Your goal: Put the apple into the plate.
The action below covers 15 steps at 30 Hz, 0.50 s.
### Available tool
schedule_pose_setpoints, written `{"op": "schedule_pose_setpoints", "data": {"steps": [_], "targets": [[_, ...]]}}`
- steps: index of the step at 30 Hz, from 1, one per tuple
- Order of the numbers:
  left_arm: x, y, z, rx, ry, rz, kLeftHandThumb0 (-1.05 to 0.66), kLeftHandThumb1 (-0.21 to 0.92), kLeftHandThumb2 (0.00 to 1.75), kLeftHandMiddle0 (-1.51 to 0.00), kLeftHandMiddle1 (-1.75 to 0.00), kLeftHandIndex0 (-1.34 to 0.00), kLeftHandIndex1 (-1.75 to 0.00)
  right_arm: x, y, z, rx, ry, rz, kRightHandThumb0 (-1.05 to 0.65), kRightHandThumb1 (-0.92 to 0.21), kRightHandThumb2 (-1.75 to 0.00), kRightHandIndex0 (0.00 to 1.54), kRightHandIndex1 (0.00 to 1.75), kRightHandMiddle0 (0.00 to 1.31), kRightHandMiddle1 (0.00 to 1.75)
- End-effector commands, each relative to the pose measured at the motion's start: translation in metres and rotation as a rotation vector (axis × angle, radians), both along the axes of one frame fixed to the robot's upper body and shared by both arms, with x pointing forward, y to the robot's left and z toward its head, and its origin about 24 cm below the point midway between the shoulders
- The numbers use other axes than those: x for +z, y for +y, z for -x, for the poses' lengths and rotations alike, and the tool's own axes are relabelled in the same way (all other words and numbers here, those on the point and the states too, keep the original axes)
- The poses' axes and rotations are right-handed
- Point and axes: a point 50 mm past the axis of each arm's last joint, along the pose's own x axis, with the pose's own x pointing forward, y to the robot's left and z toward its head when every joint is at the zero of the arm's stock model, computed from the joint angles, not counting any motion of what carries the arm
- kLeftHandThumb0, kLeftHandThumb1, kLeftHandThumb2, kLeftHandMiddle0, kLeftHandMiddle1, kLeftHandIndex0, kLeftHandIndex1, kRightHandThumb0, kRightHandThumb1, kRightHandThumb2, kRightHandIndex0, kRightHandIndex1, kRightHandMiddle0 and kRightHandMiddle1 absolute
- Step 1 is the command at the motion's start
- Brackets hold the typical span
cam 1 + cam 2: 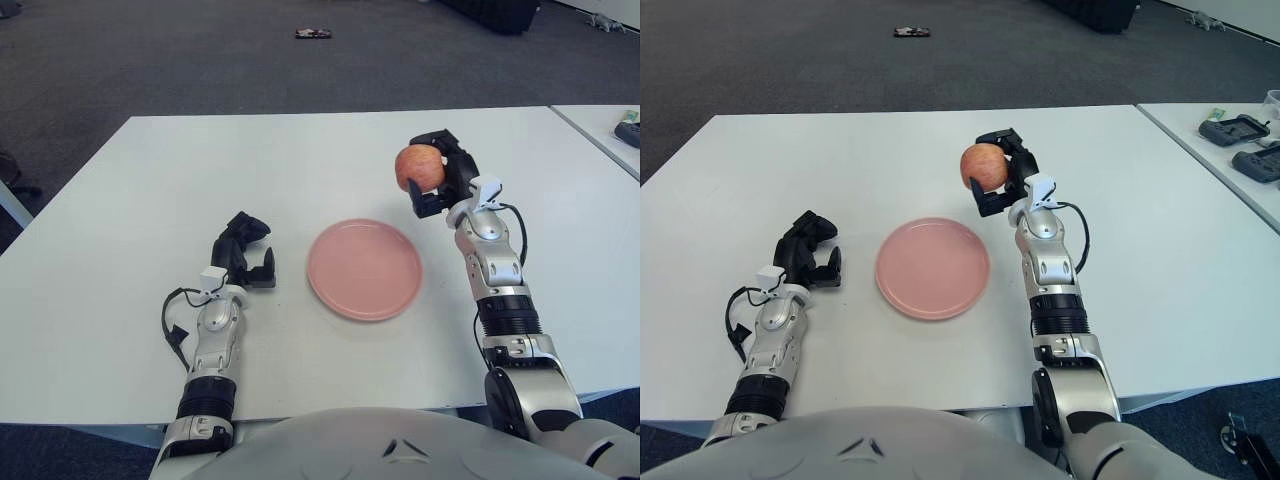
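- Nearest, on the left, the left hand (243, 258) shows beside the plate's left edge, fingers loosely curled and holding nothing; it looks idle on the white table (120, 220).
- Mid-table, the pink plate (364, 268) lies flat between the two hands; nothing is in it, so the task is not yet done.
- Just right of and beyond the plate, the right hand (440, 172) is clamped on the apple (419, 167), fingers wrapped around its right and lower sides; the apple looks lifted clear of the table, though contact underneath is hard to judge.
- The relation that matters: the plate's centre lies to the near left of the held apple; I judge the coming move to be a short carry leftward and toward the robot, then a lowering; the apple is round, so its axis matters little; the right hand is plainly the one to use.
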Motion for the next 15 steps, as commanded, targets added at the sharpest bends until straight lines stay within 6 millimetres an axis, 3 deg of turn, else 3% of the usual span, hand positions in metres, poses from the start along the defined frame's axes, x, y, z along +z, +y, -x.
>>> {"op": "schedule_pose_setpoints", "data": {"steps": [1, 15], "targets": [[-0.019, -0.001, 0.014, 0.013, 0.109, 0.028, -0.01, -0.09, 1.75, -0.92, -1.75, -0.73, -1.64, 0.008, 0.006, 0.005, 0.085, -0.109, 0.041, 0.0, 0.1, -1.75, 0.97, 1.63, 0.69, 1.75], [-0.019, -0.002, 0.015, 0.013, 0.117, 0.025, -0.01, -0.09, 1.75, -0.92, -1.75, -0.73, -1.64, 0.004, 0.028, 0.027, 0.412, -0.215, 0.299, 0.0, 0.11, -1.75, 0.97, 1.61, 0.7, 1.75]]}}
